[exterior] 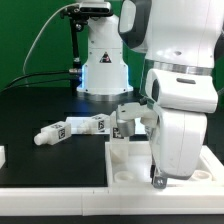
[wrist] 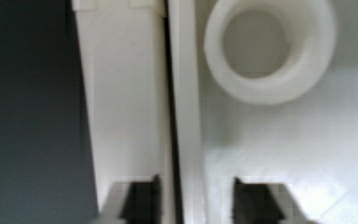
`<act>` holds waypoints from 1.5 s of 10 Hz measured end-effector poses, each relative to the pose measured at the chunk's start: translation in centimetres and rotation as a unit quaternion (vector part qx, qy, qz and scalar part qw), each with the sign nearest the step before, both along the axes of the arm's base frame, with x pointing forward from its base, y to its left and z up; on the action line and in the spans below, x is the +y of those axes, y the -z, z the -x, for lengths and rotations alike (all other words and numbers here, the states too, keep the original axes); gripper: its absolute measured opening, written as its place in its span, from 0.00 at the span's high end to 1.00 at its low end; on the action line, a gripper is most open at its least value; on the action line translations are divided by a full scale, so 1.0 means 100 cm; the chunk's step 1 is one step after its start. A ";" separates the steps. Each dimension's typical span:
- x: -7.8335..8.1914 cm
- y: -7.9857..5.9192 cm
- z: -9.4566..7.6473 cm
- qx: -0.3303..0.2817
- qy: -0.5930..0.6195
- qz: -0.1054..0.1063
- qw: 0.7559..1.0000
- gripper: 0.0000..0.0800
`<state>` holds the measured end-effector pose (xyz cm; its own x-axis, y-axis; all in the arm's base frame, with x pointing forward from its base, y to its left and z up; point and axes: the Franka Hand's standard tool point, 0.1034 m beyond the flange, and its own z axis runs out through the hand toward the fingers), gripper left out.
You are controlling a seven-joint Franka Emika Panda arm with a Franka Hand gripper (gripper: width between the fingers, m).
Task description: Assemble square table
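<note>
The square table's white panel (exterior: 128, 160) lies flat on the black table, toward the exterior view's right. My gripper (exterior: 155, 178) reaches down at its near edge, largely hidden behind the arm's white body. In the wrist view the gripper (wrist: 202, 200) straddles the panel's raised rim (wrist: 176, 100). One dark finger (wrist: 144, 202) is outside the rim and the other is inside, and the gripper is closed on the rim. A round leg socket (wrist: 265, 50) shows on the panel ahead of the gripper. Two tagged white legs (exterior: 57, 132) (exterior: 93, 125) (exterior: 128, 122) lie behind the panel, and a third stands upright in its back-left corner.
The arm's white base (exterior: 100, 65) stands at the back with cables beside it. A white border strip (exterior: 60, 195) runs along the table's front, and a short white piece (exterior: 3, 155) sits at the exterior view's left edge.
</note>
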<state>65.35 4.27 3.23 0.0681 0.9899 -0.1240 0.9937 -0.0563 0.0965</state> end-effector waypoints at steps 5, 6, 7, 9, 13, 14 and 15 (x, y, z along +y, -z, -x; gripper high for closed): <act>-0.012 -0.059 0.013 -0.013 0.067 -0.003 0.998 0.23; -0.011 -0.063 0.013 -0.022 0.106 -0.008 0.994 0.19; -0.011 -0.058 0.014 -0.021 0.123 -0.009 0.992 0.19; -0.011 -0.058 0.015 -0.032 0.206 -0.018 0.978 0.19; -0.029 -0.115 0.077 -0.035 0.367 -0.035 0.929 0.19; -0.025 -0.117 0.079 -0.051 0.402 -0.047 0.913 0.19; -0.024 -0.113 0.079 -0.051 0.427 -0.049 0.901 0.19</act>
<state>57.49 1.83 14.55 0.8172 0.5763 0.0111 0.5695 -0.8102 0.1390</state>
